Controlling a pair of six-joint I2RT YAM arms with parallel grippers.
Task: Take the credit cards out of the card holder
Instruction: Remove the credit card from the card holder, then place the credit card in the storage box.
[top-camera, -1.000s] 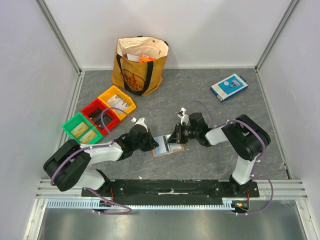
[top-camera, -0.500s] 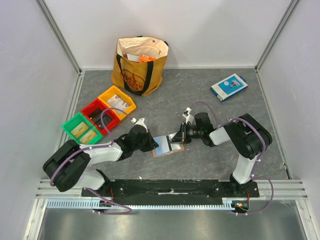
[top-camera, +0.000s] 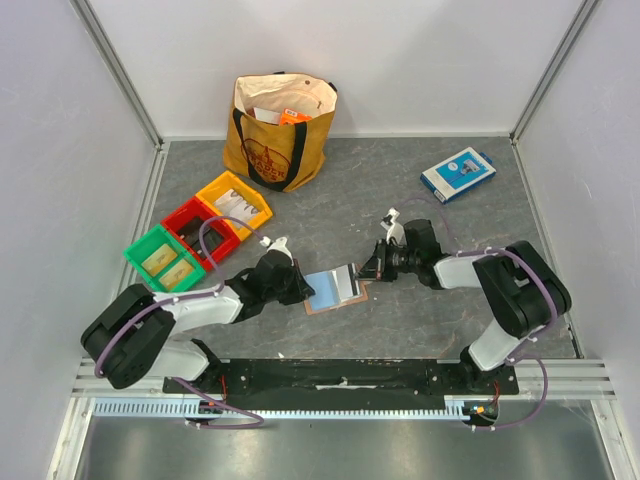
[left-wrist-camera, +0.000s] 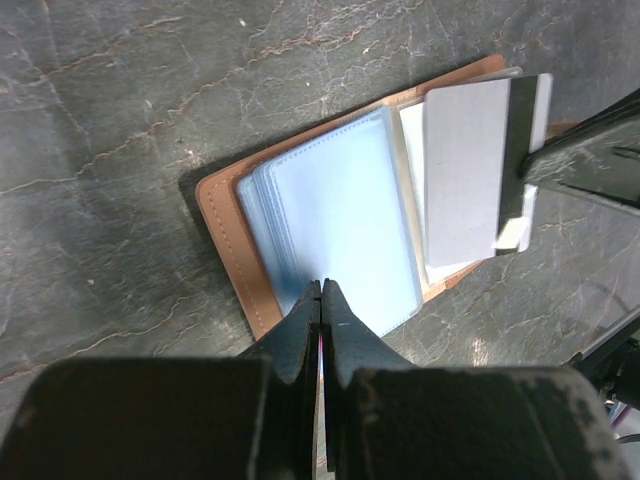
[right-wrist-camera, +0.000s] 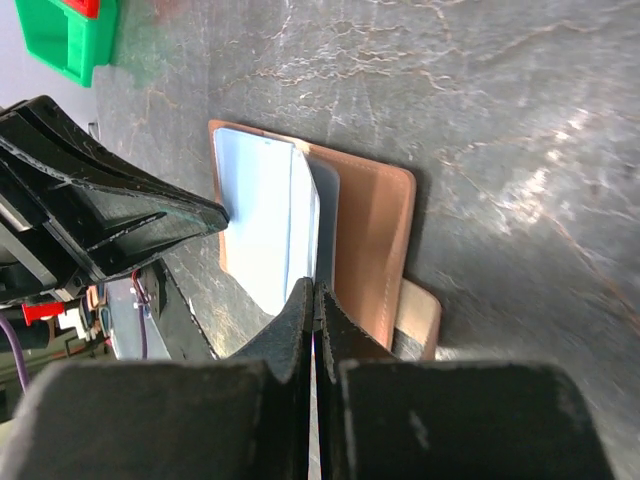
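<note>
The left gripper (left-wrist-camera: 321, 290), shut, pins the pinkish-tan leather bifold card holder (left-wrist-camera: 225, 220); the right gripper (right-wrist-camera: 313, 290) clamps a thin pale credit card (left-wrist-camera: 465, 170) (edge grip only), which may slip free.

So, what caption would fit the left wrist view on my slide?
Shut left gripper presses the open card holder; right gripper grips one card.

Card holder (left-wrist-camera: 222, 232) is smooth stitched tan leather, table (left-wrist-camera: 100, 150) matt veined grey.

a lab test cell: white panel walls (top-camera: 350, 60), aluminium frame posts (top-camera: 120, 75), grey tabletop (top-camera: 330, 200).
</note>
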